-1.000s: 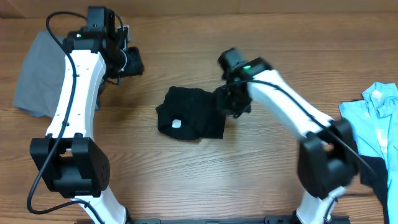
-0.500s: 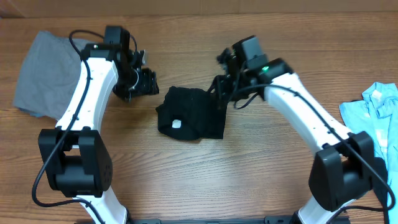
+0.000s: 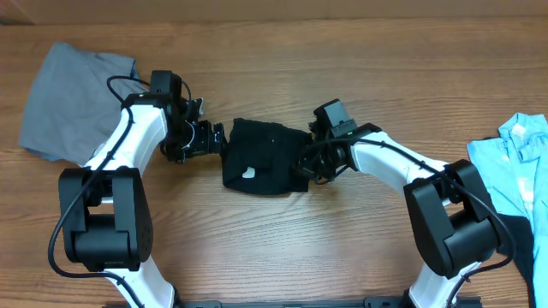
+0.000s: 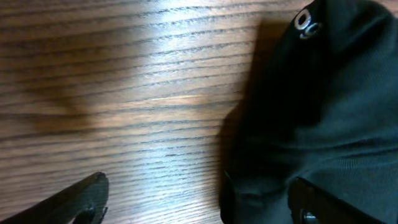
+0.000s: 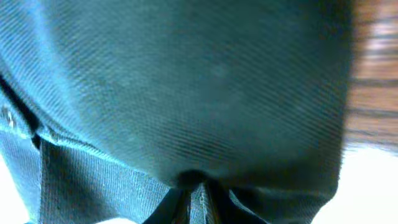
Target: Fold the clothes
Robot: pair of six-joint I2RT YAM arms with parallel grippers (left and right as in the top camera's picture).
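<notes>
Right wrist view: right gripper (image 5: pixel 194 191) pinches a fold of the shirt (image 5: pixel 186 93). Left wrist view: left gripper (image 4: pixel 198 193) spread astride the shirt's edge. Overhead alone: shirt mid-table (image 3: pixel 282 248), open wood around; grey cloth (image 3: pixel 64 98) far left, blue cloth (image 3: pixel 518 162) at the right edge.

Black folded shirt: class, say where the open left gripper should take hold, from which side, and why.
Probably the left edge of the black shirt, approached low from the left by the left gripper: that edge sits between its open jaws, while the right gripper pinches the opposite edge.
</notes>
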